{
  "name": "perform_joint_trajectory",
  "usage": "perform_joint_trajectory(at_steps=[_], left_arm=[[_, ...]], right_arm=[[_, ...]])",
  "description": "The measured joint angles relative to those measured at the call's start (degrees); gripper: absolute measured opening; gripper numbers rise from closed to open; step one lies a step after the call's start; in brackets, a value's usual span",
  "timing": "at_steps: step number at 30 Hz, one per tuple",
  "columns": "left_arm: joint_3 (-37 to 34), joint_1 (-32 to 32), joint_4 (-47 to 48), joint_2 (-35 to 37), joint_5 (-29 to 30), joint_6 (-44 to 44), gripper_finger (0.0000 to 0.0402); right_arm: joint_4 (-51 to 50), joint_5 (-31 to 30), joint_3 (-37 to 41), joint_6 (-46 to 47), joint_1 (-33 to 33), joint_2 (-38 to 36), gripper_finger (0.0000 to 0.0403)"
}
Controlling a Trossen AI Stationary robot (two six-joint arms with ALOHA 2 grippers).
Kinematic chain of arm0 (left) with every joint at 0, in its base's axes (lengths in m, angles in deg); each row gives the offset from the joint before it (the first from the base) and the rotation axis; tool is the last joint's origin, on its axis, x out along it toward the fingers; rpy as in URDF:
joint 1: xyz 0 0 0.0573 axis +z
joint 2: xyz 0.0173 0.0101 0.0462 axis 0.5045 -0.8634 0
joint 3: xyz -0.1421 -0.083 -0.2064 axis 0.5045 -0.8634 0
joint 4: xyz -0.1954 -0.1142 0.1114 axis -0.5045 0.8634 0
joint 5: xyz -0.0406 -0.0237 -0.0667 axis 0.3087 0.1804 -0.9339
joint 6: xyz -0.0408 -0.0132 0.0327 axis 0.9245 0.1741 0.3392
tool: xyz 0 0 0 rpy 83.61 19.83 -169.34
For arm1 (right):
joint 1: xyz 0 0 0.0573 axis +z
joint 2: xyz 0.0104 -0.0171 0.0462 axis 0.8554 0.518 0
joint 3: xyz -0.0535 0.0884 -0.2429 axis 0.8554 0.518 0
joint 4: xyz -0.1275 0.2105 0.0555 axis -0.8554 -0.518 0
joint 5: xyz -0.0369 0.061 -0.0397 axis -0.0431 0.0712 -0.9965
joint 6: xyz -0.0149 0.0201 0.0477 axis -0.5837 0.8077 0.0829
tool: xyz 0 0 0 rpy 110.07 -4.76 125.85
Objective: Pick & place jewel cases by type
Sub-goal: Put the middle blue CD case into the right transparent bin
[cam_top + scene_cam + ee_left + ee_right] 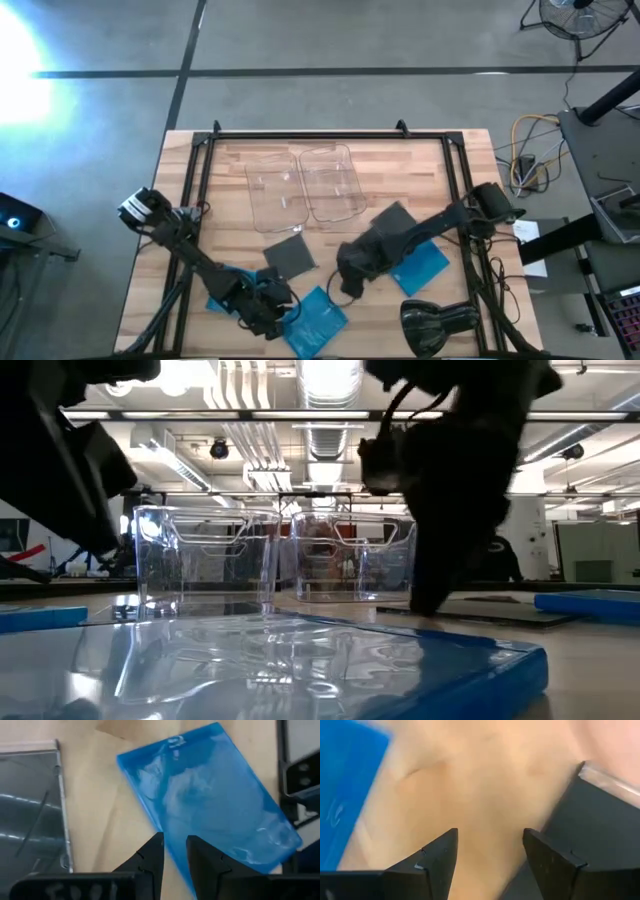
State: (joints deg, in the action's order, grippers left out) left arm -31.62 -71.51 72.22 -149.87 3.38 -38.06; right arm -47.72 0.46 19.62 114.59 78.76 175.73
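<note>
Glossy, translucent blue jewel case (210, 795) — flat, square, on wood.

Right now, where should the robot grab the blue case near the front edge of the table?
Probably by its edge, not its flat face. The blue case lies flat on the table, too broad for the fingers to span. The left gripper already sits at one long edge with a narrow gap, so coming from that side and pinching the thin rim looks best.
</note>
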Motion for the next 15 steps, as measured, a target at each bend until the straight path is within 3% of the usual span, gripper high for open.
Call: perform_joint_trajectory(at_steps=[6,12,15], left_arm=[[-0.11,0.97,-2.26,-0.02,-1.95,-4.11,0.0064],[-0.68,2.23,-15.76,-3.29,-11.12,-13.73,0.0064],[-0.76,2.87,-19.65,-6.48,-12.84,-17.56,0.0064]], right_arm=[[8.68,22.33,-0.27,-3.40,0.17,-2.83,0.0221],[12.15,23.05,-0.23,-2.94,1.53,-1.92,0.0221],[12.16,22.94,-0.01,-2.15,1.54,-1.85,0.0221]])
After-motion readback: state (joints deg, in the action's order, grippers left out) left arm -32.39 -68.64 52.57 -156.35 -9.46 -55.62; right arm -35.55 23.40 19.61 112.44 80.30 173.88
